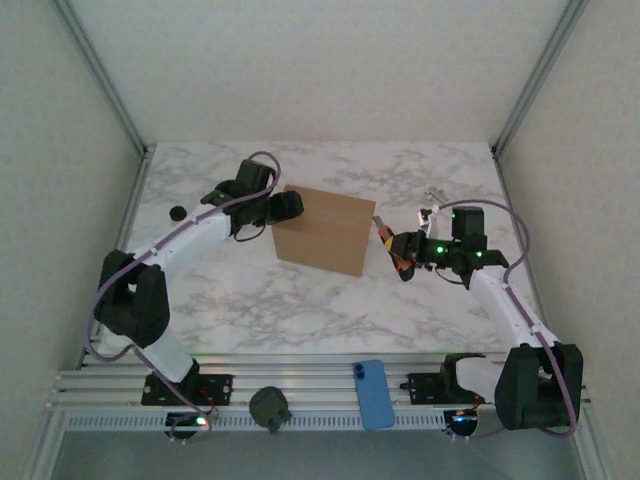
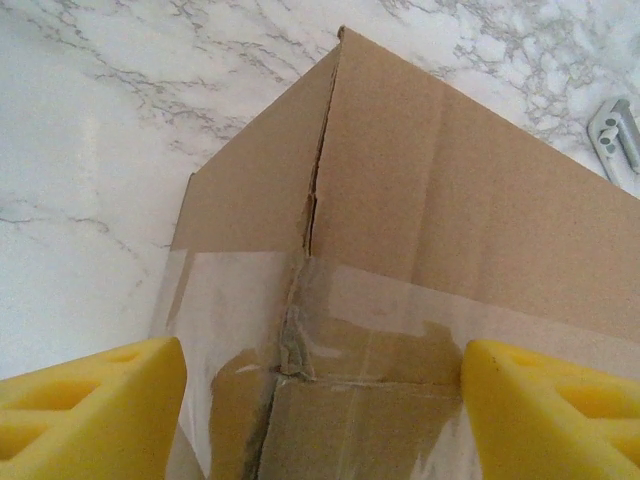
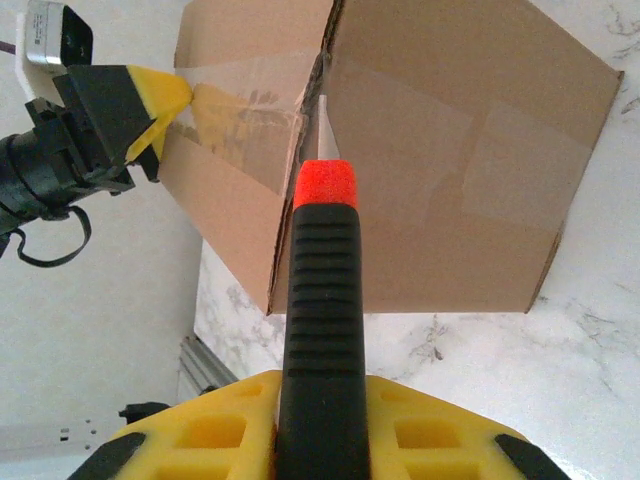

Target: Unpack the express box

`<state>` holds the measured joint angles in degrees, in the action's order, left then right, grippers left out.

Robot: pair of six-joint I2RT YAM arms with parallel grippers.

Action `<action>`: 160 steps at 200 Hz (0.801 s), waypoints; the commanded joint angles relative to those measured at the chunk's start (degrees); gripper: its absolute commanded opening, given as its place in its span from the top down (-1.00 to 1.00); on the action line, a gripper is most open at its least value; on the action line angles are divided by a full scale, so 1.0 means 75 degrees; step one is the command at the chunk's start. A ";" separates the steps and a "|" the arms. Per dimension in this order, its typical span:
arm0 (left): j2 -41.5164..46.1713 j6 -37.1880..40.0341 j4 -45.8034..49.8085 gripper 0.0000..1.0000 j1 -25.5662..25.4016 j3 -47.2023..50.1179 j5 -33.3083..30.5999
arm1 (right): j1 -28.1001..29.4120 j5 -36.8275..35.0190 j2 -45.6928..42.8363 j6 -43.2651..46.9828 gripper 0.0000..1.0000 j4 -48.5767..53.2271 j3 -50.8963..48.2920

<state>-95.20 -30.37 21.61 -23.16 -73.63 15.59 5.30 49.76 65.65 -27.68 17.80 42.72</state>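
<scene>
Box (image 1: pixel 322 228): stood closed near the middle of the worktop (image 1: pixel 250 310), clear tape (image 2: pixel 400 310) over its flap seam.
Left claw (image 1: pixel 290 206): yellow fingers (image 2: pixel 90 410) spread wide, poised at the box's left end, one to each side of the taped seam.
Right claw (image 1: pixel 395 250): pinched the black handle of a knife (image 3: pixel 322 300) at the box's right end.
Knife blade (image 3: pixel 322 130): tip lay at the flap seam.
Phone (image 1: pixel 374 394): blue, lay on the rail at the near edge.

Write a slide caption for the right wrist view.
Right gripper holds a black-handled cutter, blade tip at the taped seam of the express box; left gripper at its far corner.
</scene>
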 commanded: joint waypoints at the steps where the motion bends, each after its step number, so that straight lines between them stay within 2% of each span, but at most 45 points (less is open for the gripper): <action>1: -0.0163 -0.0122 0.0565 -0.43 -0.0006 0.0423 -0.0257 | 0.0109 0.0409 -0.0207 -0.0032 1.00 0.0257 -0.0143; 81: -0.0156 -0.0228 0.0584 -0.42 -0.0006 0.0465 -0.0430 | 0.0252 0.0404 -0.0842 -0.0757 1.00 -0.0113 -0.0544; 160: -0.0083 -0.0257 0.0553 -0.41 -0.0007 0.0535 -0.0462 | 0.0472 0.0279 -0.0864 -0.0938 1.00 -0.0197 -0.0692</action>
<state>-94.72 -31.79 19.49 -23.16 -72.18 15.31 7.42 50.17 59.77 -33.91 16.03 38.28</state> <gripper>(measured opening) 0.709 0.204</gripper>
